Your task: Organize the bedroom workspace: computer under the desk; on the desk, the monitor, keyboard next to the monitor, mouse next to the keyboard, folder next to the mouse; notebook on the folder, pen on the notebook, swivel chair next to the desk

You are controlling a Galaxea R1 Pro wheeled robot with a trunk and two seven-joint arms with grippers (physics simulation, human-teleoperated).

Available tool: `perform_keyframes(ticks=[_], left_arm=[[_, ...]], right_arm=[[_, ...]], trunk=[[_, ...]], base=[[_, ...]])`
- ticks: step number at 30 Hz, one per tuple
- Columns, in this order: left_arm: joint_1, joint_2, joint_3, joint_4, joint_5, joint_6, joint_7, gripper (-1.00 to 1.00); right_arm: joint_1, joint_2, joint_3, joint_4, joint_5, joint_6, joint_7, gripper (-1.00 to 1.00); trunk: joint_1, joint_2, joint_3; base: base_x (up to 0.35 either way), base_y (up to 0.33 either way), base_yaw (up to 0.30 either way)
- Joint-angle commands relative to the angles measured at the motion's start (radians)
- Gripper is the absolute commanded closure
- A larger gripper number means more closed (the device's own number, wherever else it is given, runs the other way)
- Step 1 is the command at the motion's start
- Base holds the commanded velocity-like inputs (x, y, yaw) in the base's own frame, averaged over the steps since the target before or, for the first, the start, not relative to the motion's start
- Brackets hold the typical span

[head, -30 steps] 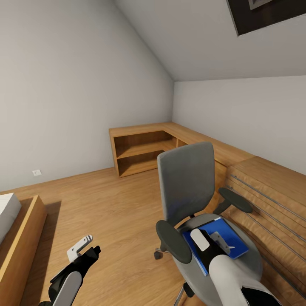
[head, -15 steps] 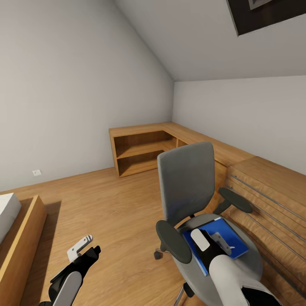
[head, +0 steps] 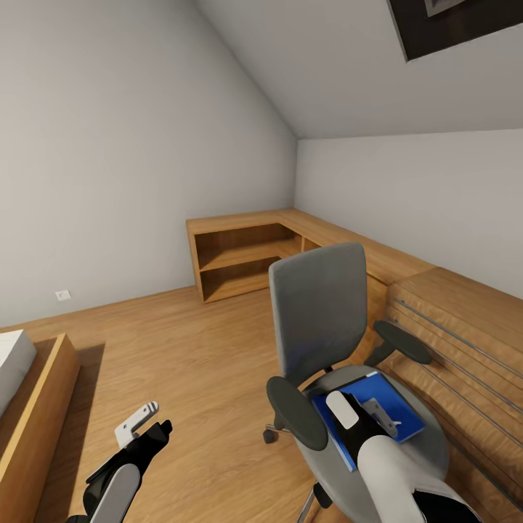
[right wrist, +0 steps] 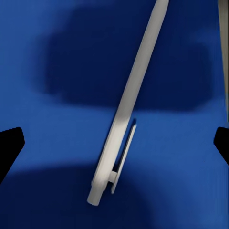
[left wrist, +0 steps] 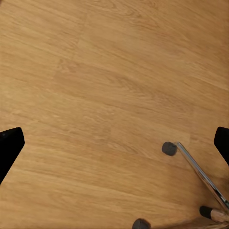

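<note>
Nothing has shifted since the earlier frames. Pen (right wrist: 128,102), light, stiff and slick, lies flat on the folder (head: 396,414) on the swivel chair (head: 319,319) seat; best pinched mid-barrel. Right gripper (head: 367,414) hovers directly above it, jaws spread wide, touching nothing. Left gripper (head: 142,428) hangs open over the floor (left wrist: 105,95).

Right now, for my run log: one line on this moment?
right claw: open over pen | pen: on folder | folder: on swivel chair | left claw: open, idle

Pen (right wrist: 128,100) on folder (head: 392,404) on swivel chair (head: 319,319) seat — shelf unit (head: 243,256) behind, chest (head: 465,327) right.
</note>
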Motion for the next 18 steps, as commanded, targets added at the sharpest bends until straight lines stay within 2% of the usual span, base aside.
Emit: perform_keyframes(ticks=[1, 18], left_arm=[[-0.001, 0.001, -0.002, -0.001, 0.006, 0.002, 0.008, -1.00], [-0.001, 0.001, 0.001, -0.001, 0.006, 0.001, 0.008, -1.00]], right_arm=[[0.000, 0.000, 0.000, -0.001, -0.010, -0.010, -0.002, -1.00], [0.000, 0.000, 0.000, -0.004, -0.010, -0.010, -0.013, -1.00]], trunk=[[0.000, -0.001, -0.001], [0.000, -0.001, -0.001]], base=[[0.000, 0.000, 0.000], [0.000, 0.000, 0.000]])
